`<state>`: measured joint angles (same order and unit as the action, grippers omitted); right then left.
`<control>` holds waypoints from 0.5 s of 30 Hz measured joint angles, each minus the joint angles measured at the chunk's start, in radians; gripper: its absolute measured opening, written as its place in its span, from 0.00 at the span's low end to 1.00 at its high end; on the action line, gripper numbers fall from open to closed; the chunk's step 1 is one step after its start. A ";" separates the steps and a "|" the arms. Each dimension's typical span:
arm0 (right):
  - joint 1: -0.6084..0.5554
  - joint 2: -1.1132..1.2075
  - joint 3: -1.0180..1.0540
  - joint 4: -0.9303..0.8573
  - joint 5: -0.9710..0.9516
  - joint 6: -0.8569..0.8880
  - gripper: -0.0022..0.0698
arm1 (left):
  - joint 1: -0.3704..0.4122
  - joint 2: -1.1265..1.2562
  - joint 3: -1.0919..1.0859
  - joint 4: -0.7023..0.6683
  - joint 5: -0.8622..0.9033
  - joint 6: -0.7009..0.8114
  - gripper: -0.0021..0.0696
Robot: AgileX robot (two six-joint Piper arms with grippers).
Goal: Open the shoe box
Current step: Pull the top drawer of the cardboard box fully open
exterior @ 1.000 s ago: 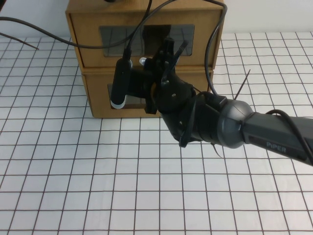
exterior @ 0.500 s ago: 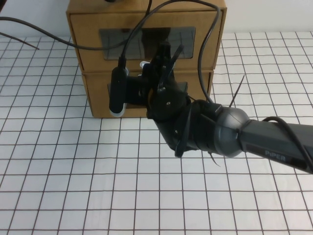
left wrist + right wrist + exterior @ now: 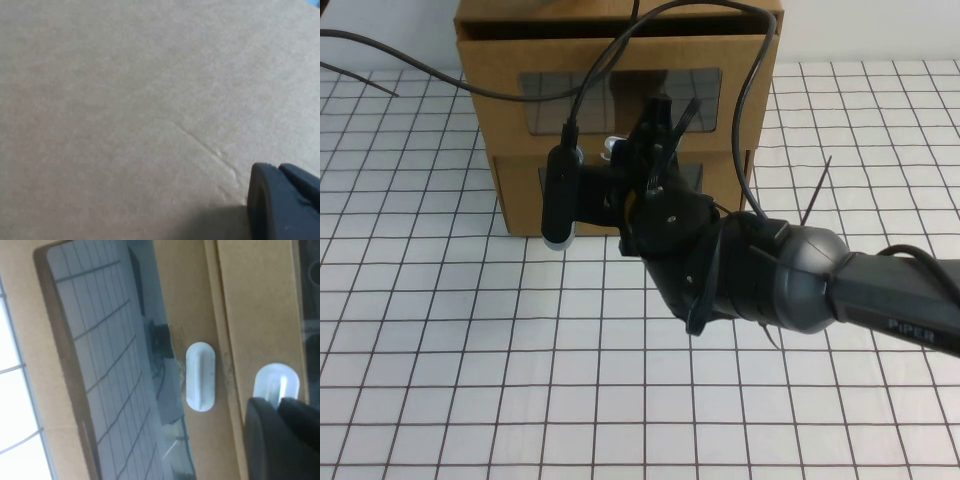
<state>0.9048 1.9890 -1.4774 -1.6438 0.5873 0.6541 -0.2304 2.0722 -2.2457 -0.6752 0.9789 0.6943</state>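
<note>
Two brown cardboard shoe boxes with dark windows are stacked at the back of the table. The upper drawer [image 3: 620,62] sticks out forward of the lower drawer [image 3: 518,190], with a dark gap behind its top edge. My right gripper [image 3: 626,150] is at the upper drawer's front, shut on its white handle [image 3: 276,382]; the fingertips [image 3: 270,430] cover the handle's lower part. The lower drawer's white handle [image 3: 200,376] is free beside its window [image 3: 100,365]. My left gripper [image 3: 282,200] rests close against plain cardboard [image 3: 125,100], its fingers together.
The right arm [image 3: 790,285] reaches across the white gridded tabletop [image 3: 470,370] from the right, its wrist camera [image 3: 558,195] hanging in front of the lower drawer. Black cables [image 3: 755,90] loop over the boxes. A cable tie [image 3: 817,185] pokes up beside the arm.
The upper drawer has slid out toward me, drawn by the right gripper; a dark gap now shows along its top. The right arm has drawn back slightly.
</note>
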 joint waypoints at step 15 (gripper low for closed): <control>0.016 -0.023 0.039 0.007 0.007 -0.001 0.04 | 0.000 0.000 0.000 0.000 0.000 -0.004 0.03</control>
<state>0.9207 1.9660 -1.4381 -1.6367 0.5945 0.6532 -0.2304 2.0722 -2.2457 -0.6752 0.9789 0.6904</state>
